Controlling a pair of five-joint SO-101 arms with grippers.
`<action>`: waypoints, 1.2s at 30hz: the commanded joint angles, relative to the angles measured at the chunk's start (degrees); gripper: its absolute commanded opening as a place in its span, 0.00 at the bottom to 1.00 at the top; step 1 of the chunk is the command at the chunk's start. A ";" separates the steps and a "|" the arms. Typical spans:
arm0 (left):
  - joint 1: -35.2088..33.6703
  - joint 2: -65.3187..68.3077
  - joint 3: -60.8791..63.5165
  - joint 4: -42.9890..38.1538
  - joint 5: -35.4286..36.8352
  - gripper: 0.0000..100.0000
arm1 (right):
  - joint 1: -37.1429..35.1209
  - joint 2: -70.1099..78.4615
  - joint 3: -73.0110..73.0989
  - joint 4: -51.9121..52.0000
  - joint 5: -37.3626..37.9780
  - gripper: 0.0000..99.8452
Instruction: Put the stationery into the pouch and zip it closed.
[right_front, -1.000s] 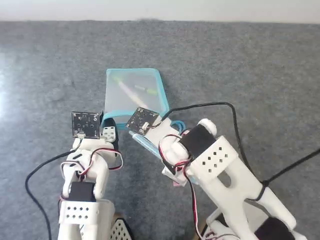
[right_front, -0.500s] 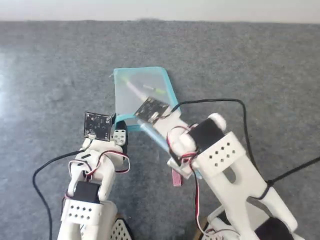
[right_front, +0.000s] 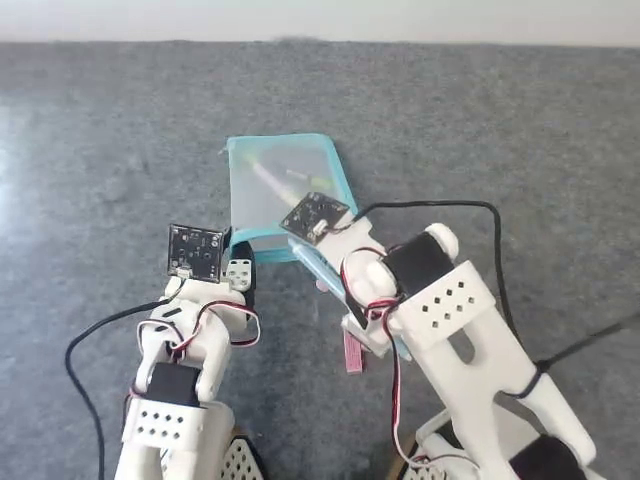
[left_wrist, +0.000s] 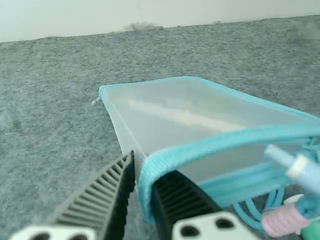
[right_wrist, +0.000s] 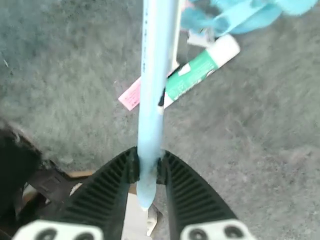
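- Grey carpet (right_front: 520, 130) covers the table. A clear pouch (right_front: 285, 185) with teal trim lies at its centre, with some stationery visible inside.
- Left gripper (left_wrist: 144, 172) is clenched on the pouch's teal rim, seemingly to lift the mouth open and steady it.
- Right gripper (right_wrist: 148, 159) grasps a pale blue pen (right_wrist: 154, 75) by one end, far tip at the mouth, likely for sliding in.
- A green marker (right_wrist: 197, 75) and pink strip (right_wrist: 131, 95) lie on the carpet beside the mouth, not yet packed.
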 joint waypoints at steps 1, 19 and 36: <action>0.18 -0.53 -0.84 -1.85 -0.26 0.01 | 0.75 -2.59 0.79 2.33 1.49 0.01; 0.18 -0.53 -0.75 -1.67 -0.35 0.01 | 0.84 27.56 -28.75 2.33 -2.99 0.01; 0.18 -0.53 -0.57 -1.85 -2.02 0.01 | -0.75 35.82 -55.65 1.98 -8.79 0.23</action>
